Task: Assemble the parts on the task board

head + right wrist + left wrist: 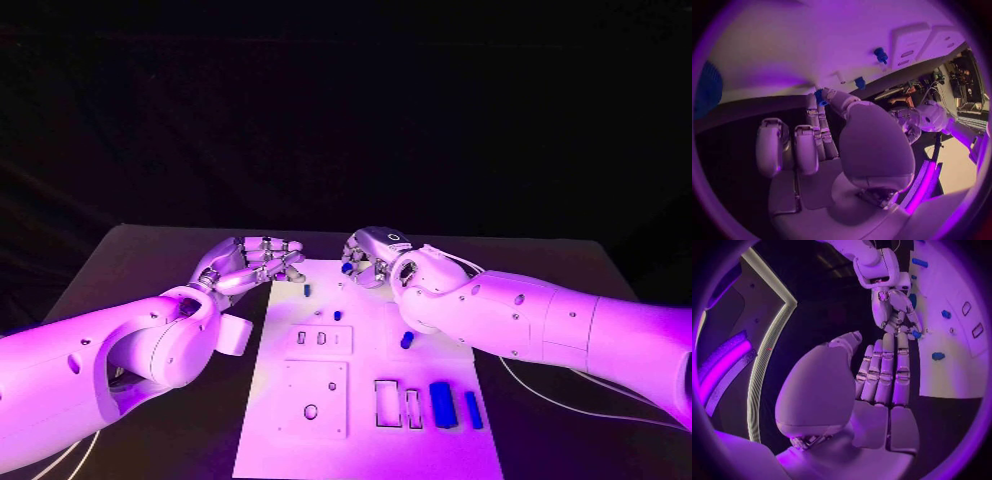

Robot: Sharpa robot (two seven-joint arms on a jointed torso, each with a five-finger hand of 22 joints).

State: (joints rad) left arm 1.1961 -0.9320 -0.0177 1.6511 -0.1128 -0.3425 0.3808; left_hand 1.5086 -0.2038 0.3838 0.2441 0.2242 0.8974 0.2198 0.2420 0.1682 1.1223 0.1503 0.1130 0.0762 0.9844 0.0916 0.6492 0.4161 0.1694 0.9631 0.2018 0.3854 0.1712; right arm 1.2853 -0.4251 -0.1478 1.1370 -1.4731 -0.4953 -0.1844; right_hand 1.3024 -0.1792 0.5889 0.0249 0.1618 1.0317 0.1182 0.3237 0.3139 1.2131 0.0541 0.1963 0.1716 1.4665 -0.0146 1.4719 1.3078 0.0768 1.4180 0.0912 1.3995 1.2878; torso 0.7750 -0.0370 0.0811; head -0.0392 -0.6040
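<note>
The white task board (368, 440) lies in the middle of the table. My right hand (372, 258) hovers over its far end and pinches a small blue part (348, 268) between thumb and a fingertip; the same part (819, 95) shows at the thumb tip, and again (916, 333) in the left wrist view. My left hand (257, 262) is at the board's far left corner, fingers straight side by side (882, 370), thumb apart, holding nothing. Other blue parts stand on the board (307, 290) (336, 314) (408, 340). Two longer blue parts (443, 404) (473, 408) lie near the right edge.
Raised white plates with slots and holes (320, 340) (313, 398) sit on the board's left half, and a rectangular frame (388, 402) beside the long parts. Dark table (159, 260) surrounds the board. Both forearms flank the board's near half.
</note>
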